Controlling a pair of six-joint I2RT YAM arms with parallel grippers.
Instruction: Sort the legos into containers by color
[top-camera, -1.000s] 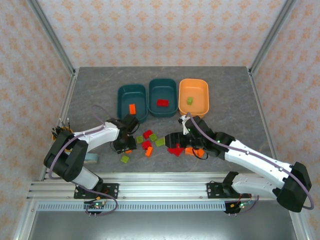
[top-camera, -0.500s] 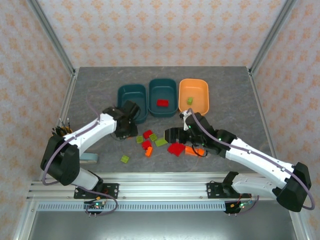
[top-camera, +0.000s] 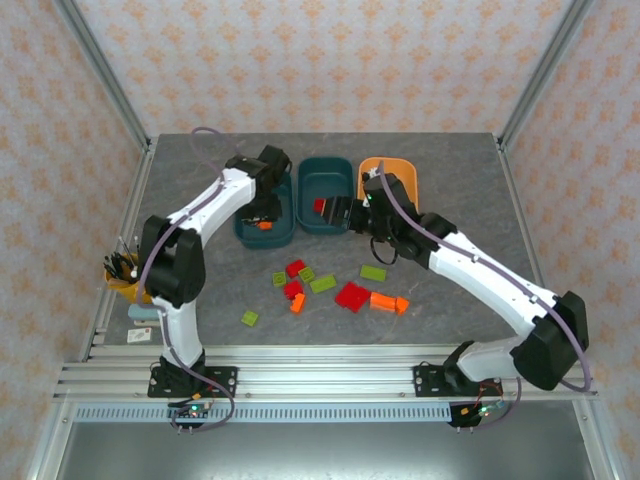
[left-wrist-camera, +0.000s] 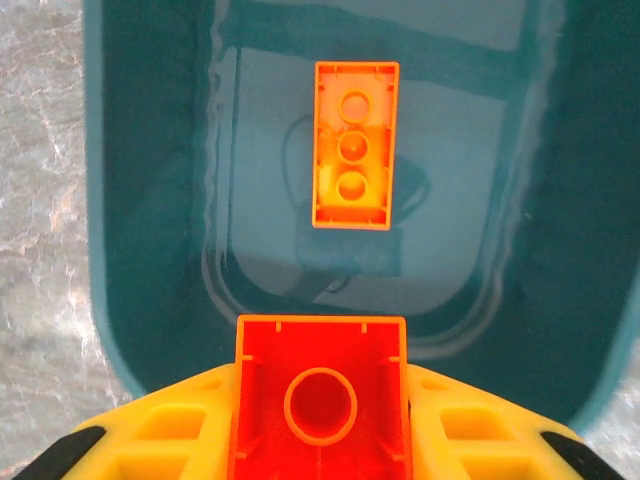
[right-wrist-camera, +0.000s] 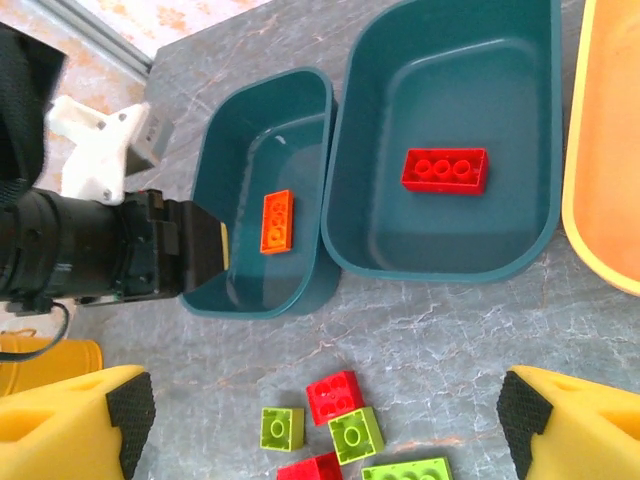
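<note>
Top view: my left pincer (top-camera: 262, 205) hangs over the left teal tub (top-camera: 244, 190). One orange brick (top-camera: 265, 226) lies on the tub floor just under the tips. My right pincer (top-camera: 345, 212) sits at the near rim of the middle teal tub (top-camera: 326, 166), w/ the orange tub (top-camera: 402, 166) on its right. The loose legos (top-camera: 352, 296) lie on the tabletop (top-camera: 200, 160) behind both pincers, toward the bases.

Left wrist view: left pincer (left-wrist-camera: 320, 440) is clamped on an orange-red brick (left-wrist-camera: 320, 385), hollow underside facing the cam, pads on its two side walls. The orange brick (left-wrist-camera: 352, 145) lies ahead of the tips, flat on the floor of the left teal tub (left-wrist-camera: 150, 200). I reckon these are light, stiff, glossy and not fragile, so a short drop is OK. An off-centre grip could let one twist.

Right wrist view: right pincer (right-wrist-camera: 325, 410) has fingers wide apart, nothing btw them. A small red brick (right-wrist-camera: 335, 395) sits right under it, w/ lime bricks (right-wrist-camera: 355, 435) beside. The long red brick (right-wrist-camera: 445, 170) lies ahead in the middle teal tub (right-wrist-camera: 345, 150). Best hold, imo: across two flat opposite walls, centred and low, never on the studs.
</note>
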